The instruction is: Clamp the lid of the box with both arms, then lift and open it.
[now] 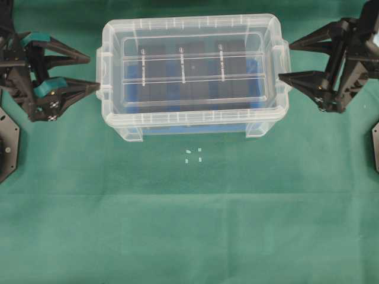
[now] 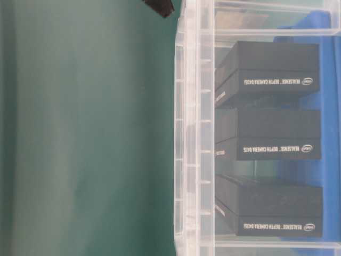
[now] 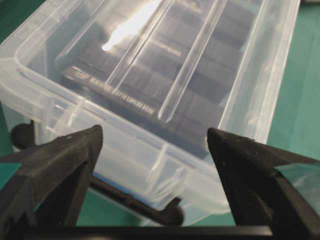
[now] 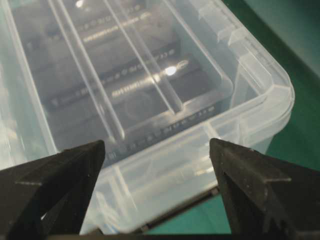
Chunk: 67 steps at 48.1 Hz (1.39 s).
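Note:
The clear box stands at the middle back of the green cloth, with the ribbed clear lid lying shut on it. Three black blocks with white print show through the lid, on a blue bottom. My left gripper, with teal tape, is open at the box's left end, its tips by the side handle. My right gripper is open at the right end, its tips at the rim. In the left wrist view the open gripper frames the box end under the lid. In the right wrist view the gripper does the same with the lid.
A few small white specks lie on the cloth just in front of the box. Black arm bases sit at the left edge and the right edge. The table-level view shows the box's side and the blocks.

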Each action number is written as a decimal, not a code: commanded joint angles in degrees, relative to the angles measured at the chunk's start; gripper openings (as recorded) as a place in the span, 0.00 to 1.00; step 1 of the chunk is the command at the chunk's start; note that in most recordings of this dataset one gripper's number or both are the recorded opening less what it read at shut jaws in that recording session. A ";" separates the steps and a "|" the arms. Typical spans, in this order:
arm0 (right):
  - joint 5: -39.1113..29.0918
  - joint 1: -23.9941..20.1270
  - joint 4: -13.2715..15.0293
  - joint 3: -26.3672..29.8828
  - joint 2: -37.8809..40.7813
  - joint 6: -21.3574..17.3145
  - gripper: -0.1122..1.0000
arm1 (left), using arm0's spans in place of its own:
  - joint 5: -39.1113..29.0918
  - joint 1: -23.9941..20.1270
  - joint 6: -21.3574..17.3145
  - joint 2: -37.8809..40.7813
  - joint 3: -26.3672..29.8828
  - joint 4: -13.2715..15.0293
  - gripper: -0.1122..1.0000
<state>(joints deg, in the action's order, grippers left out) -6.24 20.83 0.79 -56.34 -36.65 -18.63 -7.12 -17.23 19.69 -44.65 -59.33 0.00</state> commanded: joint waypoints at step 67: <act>-22.06 0.35 0.79 14.06 9.58 -13.36 0.46 | -25.93 -4.39 13.97 13.80 17.31 -0.35 0.23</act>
<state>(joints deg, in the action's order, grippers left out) -28.48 21.62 1.49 -43.24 -27.33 -32.26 -32.70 -21.80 33.75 -31.29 -44.30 -0.18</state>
